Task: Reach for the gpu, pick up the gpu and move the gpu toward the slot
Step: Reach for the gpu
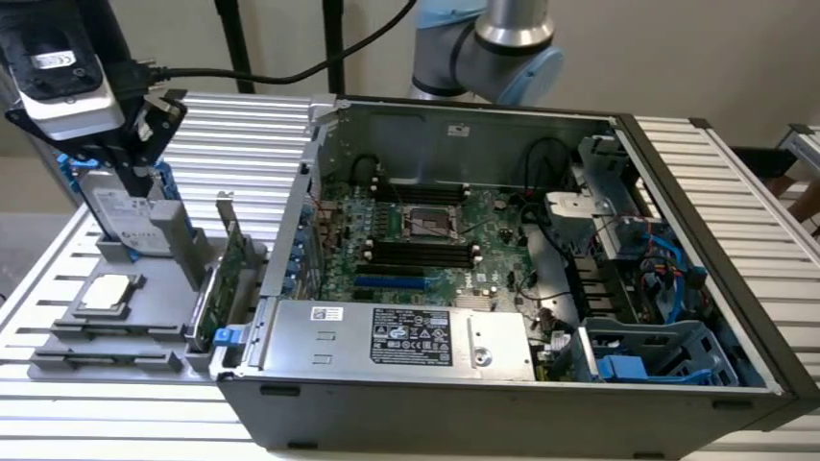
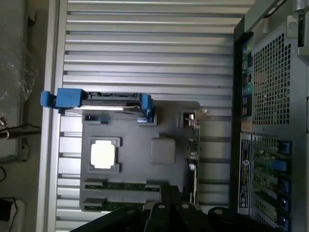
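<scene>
Hovering near the hard drive (image 1: 122,219), gripper (image 1: 138,178) (open or closed: can't tell) is apart from gpu (image 1: 215,279), on edge in tray (image 1: 141,331); light, stiff, fragile, so probably best grasped by its top edge.

An open computer case (image 1: 513,413) and a gray parts tray (image 1: 160,312) on a slatted table (image 1: 244,125).
Inside the case we see the motherboard (image 1: 423,240) and a labelled power supply (image 1: 397,336). On the tray, at the exterior view's left, a hard drive (image 1: 122,216) with blue rails stands upright, a square processor (image 1: 107,293) lies flat, and two memory sticks (image 1: 109,331) sit in holders.
</scene>
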You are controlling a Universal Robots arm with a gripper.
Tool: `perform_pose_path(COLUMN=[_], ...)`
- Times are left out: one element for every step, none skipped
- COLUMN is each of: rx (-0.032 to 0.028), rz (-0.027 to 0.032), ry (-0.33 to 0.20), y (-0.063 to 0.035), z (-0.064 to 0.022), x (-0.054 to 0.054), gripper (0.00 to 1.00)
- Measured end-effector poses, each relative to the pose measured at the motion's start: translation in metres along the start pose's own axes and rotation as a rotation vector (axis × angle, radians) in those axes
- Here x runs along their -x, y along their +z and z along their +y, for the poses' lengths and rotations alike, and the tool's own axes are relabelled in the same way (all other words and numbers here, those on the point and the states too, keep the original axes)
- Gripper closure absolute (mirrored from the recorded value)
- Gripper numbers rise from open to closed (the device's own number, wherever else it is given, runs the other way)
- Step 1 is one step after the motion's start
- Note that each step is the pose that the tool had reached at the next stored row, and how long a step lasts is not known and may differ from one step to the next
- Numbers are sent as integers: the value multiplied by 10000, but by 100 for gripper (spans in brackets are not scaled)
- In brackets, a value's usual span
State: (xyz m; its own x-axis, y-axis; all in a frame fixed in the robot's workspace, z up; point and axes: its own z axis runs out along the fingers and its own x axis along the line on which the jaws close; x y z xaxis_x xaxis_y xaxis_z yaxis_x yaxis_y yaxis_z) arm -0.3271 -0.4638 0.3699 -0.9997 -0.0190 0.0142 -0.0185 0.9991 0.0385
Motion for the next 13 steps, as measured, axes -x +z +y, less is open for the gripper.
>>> perform_pose_path(rx=[1, 1, 0, 1, 0, -1, 0, 1, 1, 2, 1, 0, -1], rz=[-1, -1, -1, 0, 0, 0, -1, -1, -1, -2, -2, -1, 0], ry=[-2, -2, 0, 0, -1, -2, -1, -1, 0, -1, 0, 1, 0], y=[8, 15, 26, 36, 47, 58, 72, 84, 94, 98, 97, 97, 96], z=[-17, -31, -47, -61, -76, -91, -105, -110, -112, -112, -112, -112, -112], x=[48, 91, 136, 177, 217, 256, 292, 311, 323, 328, 328, 329, 329], gripper=[89, 89, 89, 89, 89, 89, 89, 89, 89, 89, 89, 89, 89])
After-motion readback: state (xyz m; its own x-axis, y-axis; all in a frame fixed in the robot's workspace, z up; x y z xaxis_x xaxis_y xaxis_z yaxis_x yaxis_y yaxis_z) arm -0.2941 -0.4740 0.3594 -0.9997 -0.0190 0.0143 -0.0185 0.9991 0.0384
